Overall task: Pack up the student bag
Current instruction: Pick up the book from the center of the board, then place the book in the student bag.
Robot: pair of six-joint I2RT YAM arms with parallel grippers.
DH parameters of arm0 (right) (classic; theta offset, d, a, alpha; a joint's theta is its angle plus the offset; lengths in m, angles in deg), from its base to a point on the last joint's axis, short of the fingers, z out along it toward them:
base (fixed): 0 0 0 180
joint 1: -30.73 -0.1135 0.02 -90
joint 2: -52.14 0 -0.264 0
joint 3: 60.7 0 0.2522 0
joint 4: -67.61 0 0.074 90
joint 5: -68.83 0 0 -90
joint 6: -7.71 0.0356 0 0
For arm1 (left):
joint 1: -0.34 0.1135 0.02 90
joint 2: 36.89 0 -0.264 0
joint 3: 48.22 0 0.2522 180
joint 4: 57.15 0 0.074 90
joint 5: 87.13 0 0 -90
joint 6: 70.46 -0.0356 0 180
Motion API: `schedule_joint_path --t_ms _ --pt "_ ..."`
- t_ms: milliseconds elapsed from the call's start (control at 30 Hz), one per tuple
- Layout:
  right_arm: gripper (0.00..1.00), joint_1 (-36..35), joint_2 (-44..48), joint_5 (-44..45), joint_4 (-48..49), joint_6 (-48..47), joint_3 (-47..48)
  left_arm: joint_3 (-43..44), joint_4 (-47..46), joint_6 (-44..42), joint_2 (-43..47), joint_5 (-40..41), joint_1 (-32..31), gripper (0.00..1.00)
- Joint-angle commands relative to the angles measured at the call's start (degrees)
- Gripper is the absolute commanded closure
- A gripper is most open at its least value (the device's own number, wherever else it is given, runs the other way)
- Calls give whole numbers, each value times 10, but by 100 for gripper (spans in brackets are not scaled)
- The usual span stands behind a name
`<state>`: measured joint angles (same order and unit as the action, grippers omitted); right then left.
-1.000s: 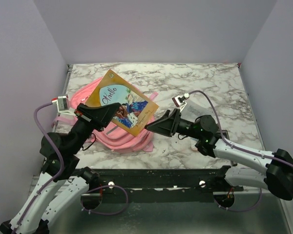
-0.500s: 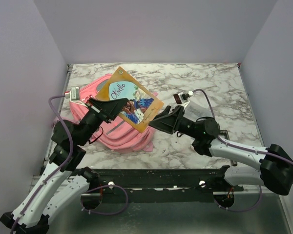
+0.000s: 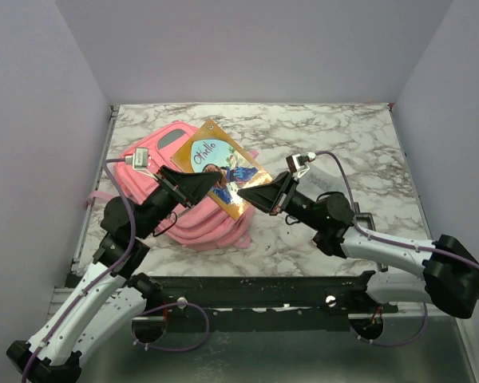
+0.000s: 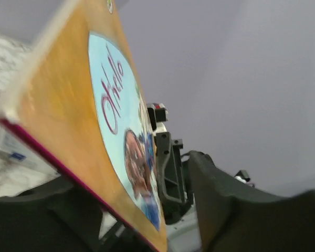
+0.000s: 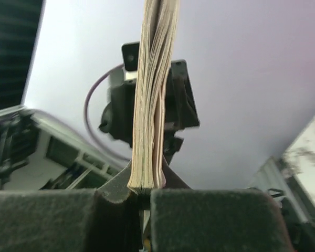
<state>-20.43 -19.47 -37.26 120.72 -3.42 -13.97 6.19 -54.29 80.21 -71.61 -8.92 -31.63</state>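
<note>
An orange book (image 3: pixel 222 162) hangs tilted over the pink student bag (image 3: pixel 158 145) at the table's (image 3: pixel 343 136) left, its page edge pinched by the right tool (image 3: pixel 251 195), while the left tool (image 3: pixel 209 183) straddles the opposite edge, grip unclear.

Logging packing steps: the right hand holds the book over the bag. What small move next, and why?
Probably lower the book toward the student bag: only the right hand grips it, tilted, above the bag; its opening is hidden.

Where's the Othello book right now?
Top view, centre-left: the Othello book is tilted over the student bag, between left gripper and right gripper, which clamps its edge.
</note>
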Motion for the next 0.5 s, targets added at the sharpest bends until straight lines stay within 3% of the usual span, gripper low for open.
schedule_joint_path --t_ms 0,67,133,300,467 --pt "99 2 78 120 -199 -76 -2 -65 8 -14 25 -41 7 20" --pt "99 2 125 196 -348 -125 16 -83 48 -22 47 -30 13 8" --pt "99 2 163 280 -481 -181 45 -79 120 -46 63 -15 15 2" --pt "100 2 212 486 -722 -318 100 -35 339 -112 56 81 17 1" --pt "99 2 194 604 -881 -389 152 3 418 -171 -22 95 19 2"
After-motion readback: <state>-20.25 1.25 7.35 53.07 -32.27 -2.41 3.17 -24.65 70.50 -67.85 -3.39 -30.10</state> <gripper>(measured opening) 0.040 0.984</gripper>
